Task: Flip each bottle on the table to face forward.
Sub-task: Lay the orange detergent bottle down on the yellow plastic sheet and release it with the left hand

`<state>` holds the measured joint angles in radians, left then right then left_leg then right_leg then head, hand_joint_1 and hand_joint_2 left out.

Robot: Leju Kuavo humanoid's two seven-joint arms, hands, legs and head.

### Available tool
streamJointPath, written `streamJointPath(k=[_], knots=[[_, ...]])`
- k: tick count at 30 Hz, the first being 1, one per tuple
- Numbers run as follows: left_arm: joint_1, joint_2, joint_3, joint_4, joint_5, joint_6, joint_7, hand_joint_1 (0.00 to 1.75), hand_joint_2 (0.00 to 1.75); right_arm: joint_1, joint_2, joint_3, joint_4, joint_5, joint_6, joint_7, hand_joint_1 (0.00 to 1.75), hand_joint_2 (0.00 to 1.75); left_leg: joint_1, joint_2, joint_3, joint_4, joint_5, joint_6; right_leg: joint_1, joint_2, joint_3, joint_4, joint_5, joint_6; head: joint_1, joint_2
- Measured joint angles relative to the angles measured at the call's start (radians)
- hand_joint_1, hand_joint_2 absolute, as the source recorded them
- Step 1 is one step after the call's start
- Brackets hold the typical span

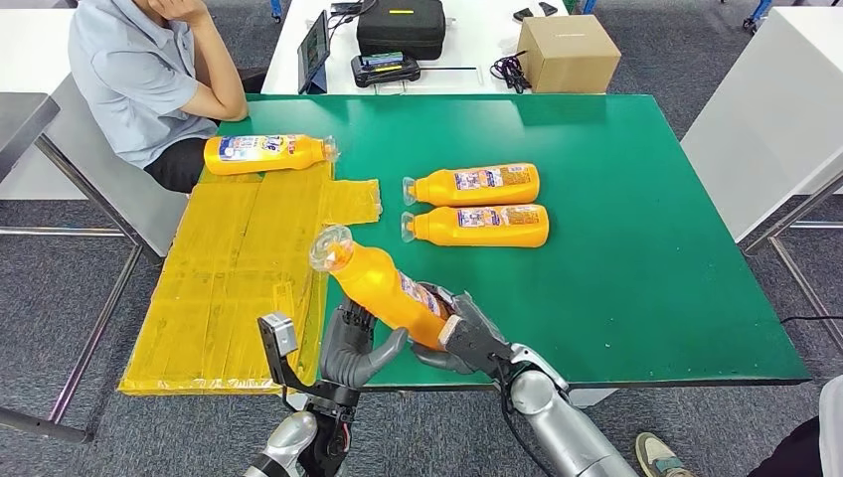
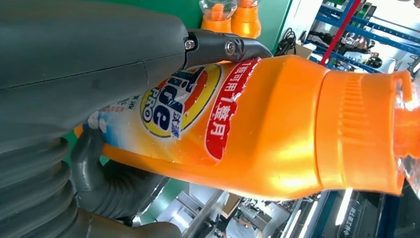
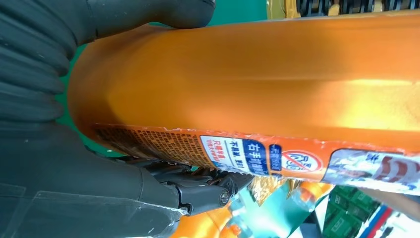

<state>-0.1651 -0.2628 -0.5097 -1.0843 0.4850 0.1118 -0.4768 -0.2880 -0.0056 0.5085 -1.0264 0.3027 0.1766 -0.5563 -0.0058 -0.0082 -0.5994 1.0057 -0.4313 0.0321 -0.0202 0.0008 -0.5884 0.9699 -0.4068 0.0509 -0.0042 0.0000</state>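
Here, each line places things against the green table.
Green table [image 1: 646,248]: a wide green top, seen from the head view, running from the robot's side to a white desk at the back.
Yellow sheet [image 1: 229,288]: a taped, crinkled yellow sheet lying flat over the table's left part and hanging past its left edge.
Person [image 1: 139,70]: seated at the table's far left corner, in a pale blue shirt, one elbow near the table edge.
Cardboard box [image 1: 569,52]: on the white desk beyond the table's far edge.
Held bottle [image 1: 383,283]: an orange bottle raised off the table near its front edge, tilted, clear cap pointing up and to the left, its base low toward the robot.
Right hand [image 1: 465,333]: wrapped around the held bottle's base end, fingers closed on it, just above the table's front edge.
Left hand [image 1: 356,346]: open close to the held bottle, thumb and fingers spread, beside the right hand.
Paired bottles [image 1: 475,185]: two orange bottles lying side by side at the table's middle, caps pointing left.
Far bottle [image 1: 266,153]: lying at the yellow sheet's back edge, cap pointing right.
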Motion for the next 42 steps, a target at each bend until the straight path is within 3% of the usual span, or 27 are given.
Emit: streamJointPath(k=[3,7,14,17,21,22,29,36,42], knots=[[-0.004,0.0,0.007,0.001,0.013,-0.011,-0.002,0.0,1.75,-0.014,0.006,0.026,0.017,0.003,0.012,-0.008,1.75,1.75,0.0,0.0,0.0,0.0,0.0,0.0,0.0,0.0,0.0,0.0,0.0,0.0,0.0,0.0],[-0.01,0.0,0.017,0.004,0.035,-0.029,0.003,1.71,1.75,-0.038,0.013,0.06,0.043,0.004,0.02,-0.017,1.75,1.75,0.0,0.0,0.0,0.0,0.0,0.0,0.0,0.0,0.0,0.0,0.0,0.0,0.0,0.0],[-0.011,0.0,0.042,0.007,0.061,-0.051,0.005,1.75,1.75,-0.074,0.019,0.099,0.085,0.009,0.022,-0.02,1.75,1.75,0.0,0.0,0.0,0.0,0.0,0.0,0.0,0.0,-0.001,0.0,0.0,0.0,0.0,0.0],[-0.01,0.0,0.051,0.007,0.061,-0.054,-0.001,1.75,1.75,-0.084,0.023,0.11,0.097,0.011,0.02,-0.021,1.54,1.75,0.0,0.0,0.0,0.0,0.0,0.0,0.0,0.0,-0.001,0.0,0.0,0.0,0.0,0.0],[-0.009,0.0,0.059,0.006,0.052,-0.054,-0.017,1.75,1.75,-0.088,0.032,0.121,0.11,-0.01,0.019,-0.023,0.08,1.75,0.0,0.0,0.0,0.0,0.0,0.0,0.0,0.0,-0.001,0.0,0.0,0.0,0.0,0.0],[-0.01,0.0,0.059,0.006,0.046,-0.052,-0.021,1.75,1.75,-0.087,0.034,0.122,0.112,-0.015,0.019,-0.022,0.0,1.75,0.0,0.0,0.0,0.0,0.0,0.0,0.0,0.0,-0.001,0.0,0.0,0.0,0.0,0.0],[-0.01,-0.002,0.056,0.005,-0.015,0.002,-0.046,1.75,1.75,-0.079,0.051,0.124,0.124,-0.034,0.011,-0.008,0.0,1.75,0.0,0.0,0.0,0.0,0.0,0.0,0.0,0.0,-0.001,0.0,0.0,0.0,0.0,0.0],[-0.01,-0.003,0.045,-0.032,-0.324,0.294,-0.119,1.75,1.75,-0.062,0.066,0.115,0.136,-0.025,-0.063,0.005,0.0,1.75,0.0,0.0,-0.001,0.0,0.0,0.0,0.0,0.0,-0.001,0.0,0.0,0.0,0.0,0.0],[-0.009,0.014,0.066,-0.104,-0.472,0.413,-0.144,1.75,1.75,-0.033,0.068,0.084,0.143,0.015,-0.137,0.017,0.0,1.75,0.0,0.0,-0.001,0.0,0.0,0.0,0.0,0.0,-0.001,0.0,0.0,0.0,0.0,0.0]])
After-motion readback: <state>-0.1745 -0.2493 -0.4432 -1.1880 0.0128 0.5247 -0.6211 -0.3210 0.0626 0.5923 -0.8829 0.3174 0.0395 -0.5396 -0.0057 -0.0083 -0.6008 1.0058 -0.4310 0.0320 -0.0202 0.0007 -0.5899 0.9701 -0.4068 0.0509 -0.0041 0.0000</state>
